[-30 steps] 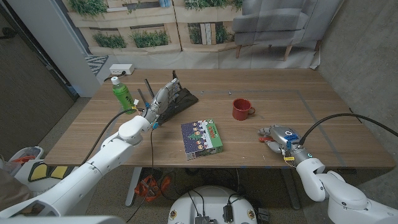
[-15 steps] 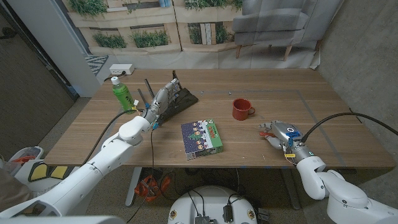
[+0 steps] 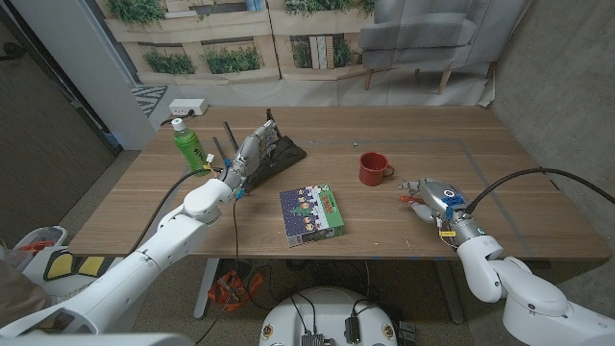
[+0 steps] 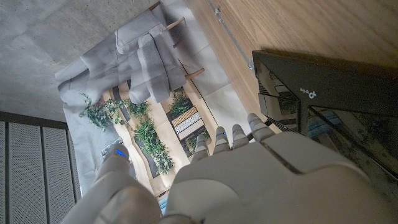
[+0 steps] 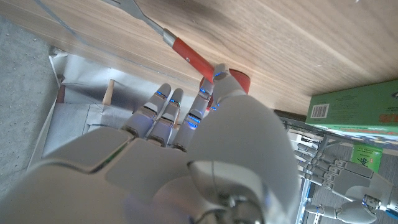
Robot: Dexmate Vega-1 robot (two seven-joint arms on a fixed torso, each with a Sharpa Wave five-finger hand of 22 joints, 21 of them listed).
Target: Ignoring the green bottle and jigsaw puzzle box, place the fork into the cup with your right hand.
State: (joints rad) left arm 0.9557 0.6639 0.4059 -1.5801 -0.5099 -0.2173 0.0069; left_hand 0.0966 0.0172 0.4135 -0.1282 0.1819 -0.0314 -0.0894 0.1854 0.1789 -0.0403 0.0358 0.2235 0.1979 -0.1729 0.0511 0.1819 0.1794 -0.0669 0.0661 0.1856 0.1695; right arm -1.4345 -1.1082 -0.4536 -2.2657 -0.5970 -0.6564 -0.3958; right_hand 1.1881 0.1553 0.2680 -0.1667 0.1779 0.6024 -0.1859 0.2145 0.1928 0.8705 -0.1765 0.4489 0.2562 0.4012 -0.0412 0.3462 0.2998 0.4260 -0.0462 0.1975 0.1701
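A: Fingers (image 5: pixel 163 106) of the right hand (image 3: pixel 432 200) first. In the right wrist view they reach out side by side toward the red-handled metal fork (image 5: pixel 186 53), which the hand holds up off the wooden worktop (image 3: pixel 432 144). The thumb tip sits right at the red handle.

B: Is it gripping the fork?

A: Yes. The thumb looks to be touching the handle, with the fingers clamped on it.

B: And from the head camera?

A: The right hand is low over the worktop near the right front edge, with a bit of red showing at its fingertips. The red ceramic cup (image 3: pixel 374 168) stands upright near it, toward the middle of the worktop, handle pointing to the right. Cup and hand are apart.

B: The left side?

A: The left hand (image 3: pixel 252 152) stands over a flat black router with antennas (image 3: pixel 274 152) at the back left, fingers straight and close together, holding nothing that I can see. In the left wrist view the fingertips (image 4: pixel 239 132) line up beside the black casing.

B: Anything else out there?

A: A green plastic bottle with a white cap (image 3: pixel 187 144) stands just left of the left hand. A green jigsaw puzzle box (image 3: pixel 312 213) lies flat near the front middle.
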